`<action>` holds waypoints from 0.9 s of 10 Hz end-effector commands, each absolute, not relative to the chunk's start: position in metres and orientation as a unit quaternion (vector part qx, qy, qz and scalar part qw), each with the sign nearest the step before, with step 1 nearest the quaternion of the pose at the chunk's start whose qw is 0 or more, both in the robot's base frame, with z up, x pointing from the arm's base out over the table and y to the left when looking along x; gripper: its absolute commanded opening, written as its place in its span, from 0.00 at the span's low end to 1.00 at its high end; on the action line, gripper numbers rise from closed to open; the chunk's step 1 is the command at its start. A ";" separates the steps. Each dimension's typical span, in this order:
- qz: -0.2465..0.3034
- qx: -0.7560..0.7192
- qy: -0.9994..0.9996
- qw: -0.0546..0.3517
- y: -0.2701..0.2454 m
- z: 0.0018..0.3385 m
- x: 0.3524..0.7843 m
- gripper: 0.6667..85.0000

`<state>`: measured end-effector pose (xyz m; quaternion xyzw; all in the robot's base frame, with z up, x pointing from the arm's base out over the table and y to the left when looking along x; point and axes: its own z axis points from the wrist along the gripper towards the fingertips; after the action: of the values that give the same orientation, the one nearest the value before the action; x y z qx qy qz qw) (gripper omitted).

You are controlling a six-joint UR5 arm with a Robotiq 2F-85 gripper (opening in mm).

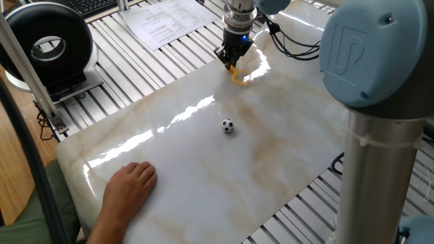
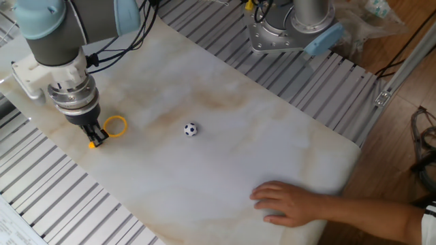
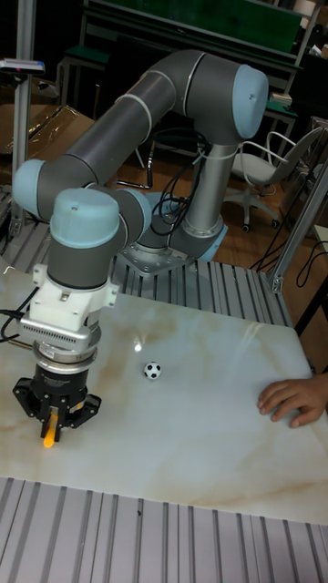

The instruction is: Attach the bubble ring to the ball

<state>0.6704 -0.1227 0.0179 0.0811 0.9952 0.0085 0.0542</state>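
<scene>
My gripper (image 1: 230, 62) stands near the marble slab's edge, shut on the short stub handle of the yellow-orange bubble ring (image 1: 241, 74). In the other fixed view the gripper (image 2: 95, 135) pinches the stub and the hoop of the bubble ring (image 2: 116, 126) sticks out sideways, low over the slab. The tall view shows the gripper (image 3: 52, 426) with only the orange stub (image 3: 48, 435) between its fingers. The black-and-white ball (image 1: 228, 126) lies free in the middle of the slab, well apart from the ring; it also shows as the ball (image 2: 190, 129) and the ball (image 3: 152, 370).
A person's hand (image 1: 129, 186) rests flat on the slab's near corner, also seen as the hand (image 2: 293, 203). Papers (image 1: 166, 20) and a black round device (image 1: 47, 41) lie on the slotted table beyond the slab. The arm's base (image 2: 293, 27) stands at the far side.
</scene>
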 end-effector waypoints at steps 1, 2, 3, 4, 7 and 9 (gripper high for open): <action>0.030 0.106 0.993 0.051 -0.090 0.049 0.658 0.01; 0.036 0.112 0.992 0.052 -0.079 0.060 0.651 0.01; 0.038 0.118 0.991 0.056 -0.069 0.066 0.645 0.01; 0.041 0.123 0.990 0.059 -0.059 0.068 0.640 0.01; 0.034 0.136 0.988 0.066 -0.031 0.066 0.619 0.01; 0.031 0.147 0.986 0.068 -0.014 0.060 0.605 0.01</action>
<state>0.6221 -0.0375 0.0611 0.1303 0.9891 0.0279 0.0632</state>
